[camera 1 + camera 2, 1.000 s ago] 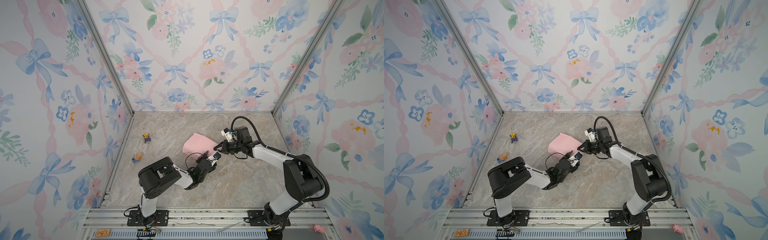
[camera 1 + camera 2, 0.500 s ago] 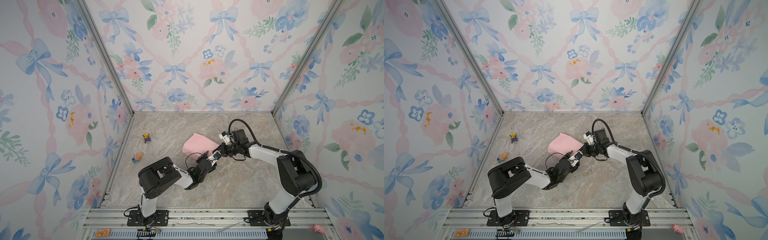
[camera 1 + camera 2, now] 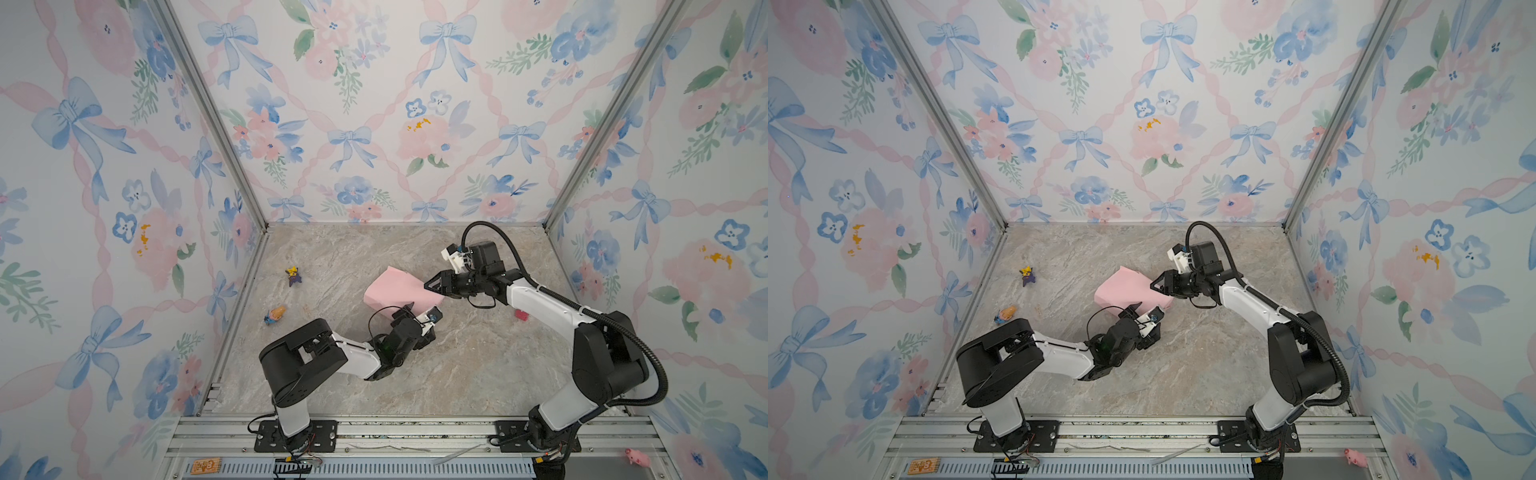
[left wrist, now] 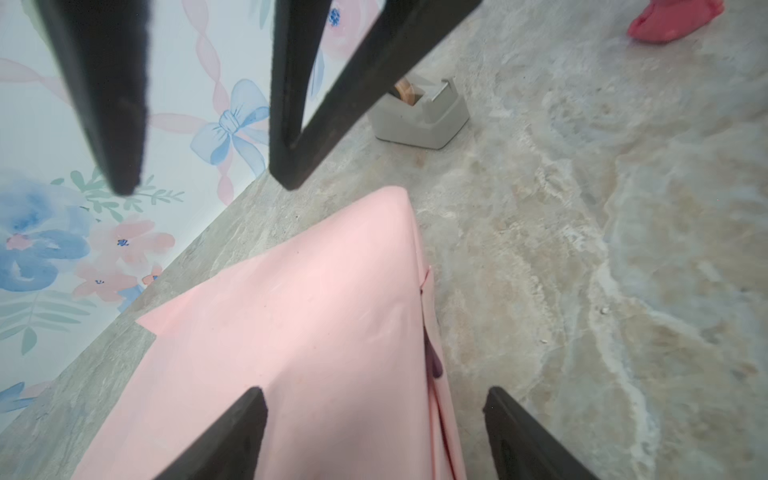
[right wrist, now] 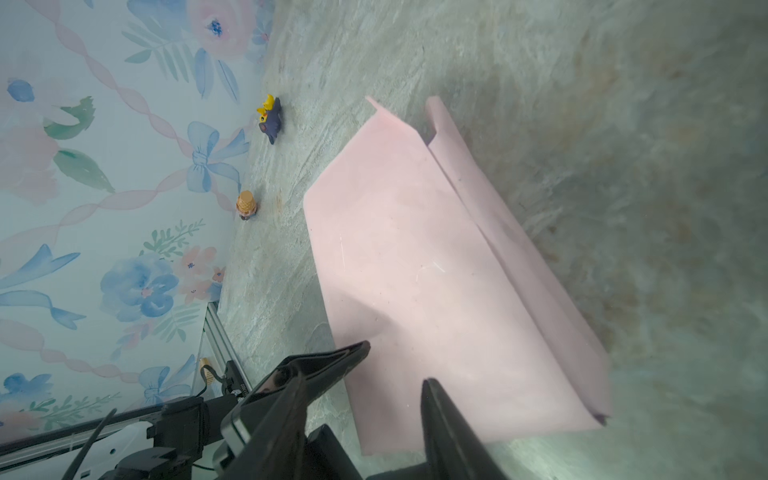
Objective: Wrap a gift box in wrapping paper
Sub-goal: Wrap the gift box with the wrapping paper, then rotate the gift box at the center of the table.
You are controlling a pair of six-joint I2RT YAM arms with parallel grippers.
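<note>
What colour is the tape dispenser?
The tape dispenser is pale grey, clearest in the left wrist view.

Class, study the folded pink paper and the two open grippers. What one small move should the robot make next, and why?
Probably lower the left gripper to pin the wrapping paper flat. Its fingers stand open at the sheet's edge, the right gripper is open too, so nothing holds the overlapping flap, which looks loose. The tape dispenser stands nearby.

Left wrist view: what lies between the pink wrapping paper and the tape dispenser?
Only bare marble tabletop separates the wrapping paper from the tape dispenser; the left wrist view shows this stretch.
</note>
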